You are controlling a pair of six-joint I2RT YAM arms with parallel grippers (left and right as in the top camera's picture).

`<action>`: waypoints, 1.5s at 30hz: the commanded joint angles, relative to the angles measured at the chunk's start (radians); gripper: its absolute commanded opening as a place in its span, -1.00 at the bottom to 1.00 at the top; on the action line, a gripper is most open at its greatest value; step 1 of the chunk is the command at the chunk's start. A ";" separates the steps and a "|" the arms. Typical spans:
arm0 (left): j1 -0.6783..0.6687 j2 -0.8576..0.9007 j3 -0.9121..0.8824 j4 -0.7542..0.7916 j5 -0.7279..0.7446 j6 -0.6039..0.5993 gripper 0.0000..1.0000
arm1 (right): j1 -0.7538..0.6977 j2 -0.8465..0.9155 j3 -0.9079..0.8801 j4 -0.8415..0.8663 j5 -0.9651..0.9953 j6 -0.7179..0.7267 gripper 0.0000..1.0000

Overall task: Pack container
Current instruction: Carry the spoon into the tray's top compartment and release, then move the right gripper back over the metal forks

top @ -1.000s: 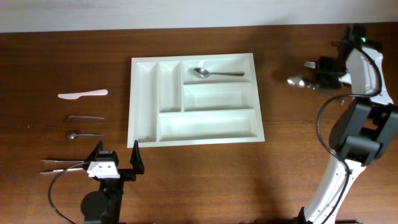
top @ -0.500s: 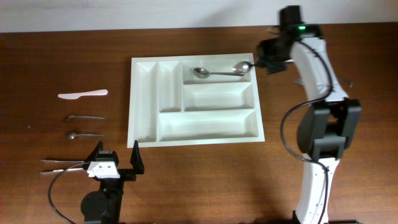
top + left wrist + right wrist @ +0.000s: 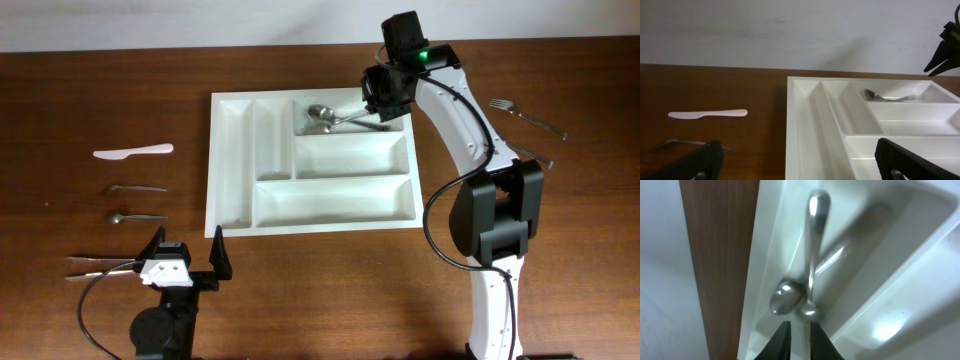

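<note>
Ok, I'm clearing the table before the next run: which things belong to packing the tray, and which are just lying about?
In the job: white tray; two packed spoons in its top compartment.
Lying about, unpacked: white knife, two loose spoons, thin metal tongs, all left of it; two forks, right.

The right arm [image 3: 455, 100] has white link covers, black joints, a green light [image 3: 422, 54] and a black cable [image 3: 428, 225]; the left arm [image 3: 160, 325] is black with a white wrist block [image 3: 165, 268].

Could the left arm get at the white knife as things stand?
Probably yes: the white knife lies alone on bare wood left of the container, nothing over it, and the left gripper has open jaws.
</note>
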 commanded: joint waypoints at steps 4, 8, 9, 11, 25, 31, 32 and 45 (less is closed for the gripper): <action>0.001 -0.009 -0.006 -0.001 0.000 0.016 0.98 | 0.009 0.002 0.021 0.000 0.064 0.006 -0.65; 0.001 -0.009 -0.006 -0.001 0.000 0.016 0.98 | -0.048 0.001 0.023 -0.001 0.080 -0.084 -0.40; 0.001 -0.009 -0.006 0.000 0.000 0.016 0.98 | -0.071 0.001 0.023 -0.005 0.080 -0.109 -0.30; 0.001 -0.009 -0.006 -0.001 0.000 0.016 0.98 | -0.124 0.001 0.023 -0.022 0.080 -0.154 0.05; 0.001 -0.009 -0.006 -0.001 0.000 0.016 0.98 | -0.513 0.002 0.022 -0.241 0.091 -0.232 0.70; 0.001 -0.009 -0.006 -0.001 0.000 0.016 0.98 | -0.537 0.002 0.021 -0.241 0.205 -0.201 0.85; 0.001 -0.009 -0.006 -0.001 0.000 0.016 0.98 | -0.537 0.002 0.021 -0.240 0.220 -0.189 0.86; 0.001 -0.009 -0.006 -0.001 0.000 0.016 0.98 | -0.569 0.005 0.015 -0.242 0.301 -0.104 0.98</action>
